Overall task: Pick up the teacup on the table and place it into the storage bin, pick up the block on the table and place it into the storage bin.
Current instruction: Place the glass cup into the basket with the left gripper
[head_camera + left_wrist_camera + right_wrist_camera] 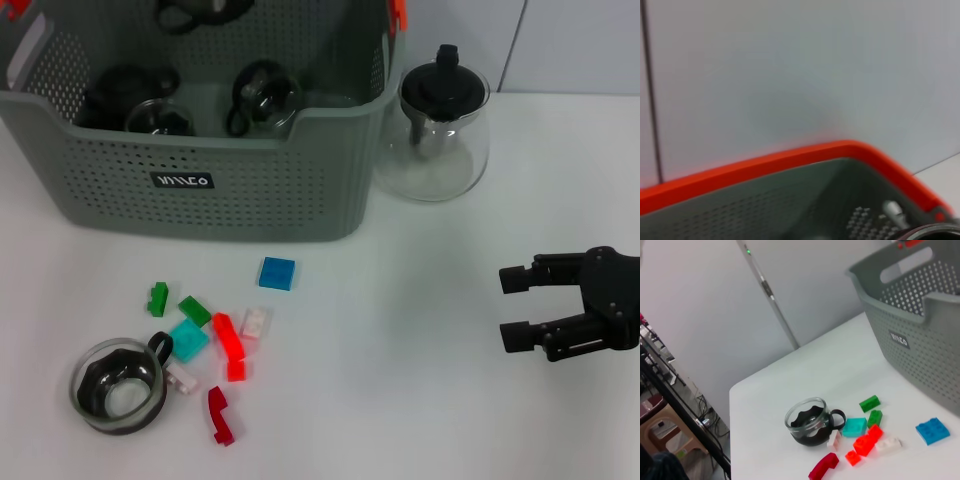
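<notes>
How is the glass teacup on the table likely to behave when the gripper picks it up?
The teacup looks like clear glass, so probably rigid, smooth and breakable. Standing upright on a broad base, it seems unlikely to tip. Blocks crowd its handle side, so a nudge may scatter them.

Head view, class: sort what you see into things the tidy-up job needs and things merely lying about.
Job:
teacup on the table
blocks, loose beside the teacup
bin
right claw, open, apart from the blocks

Lying about:
teapot, right of the bin
cups already inside the bin
</notes>
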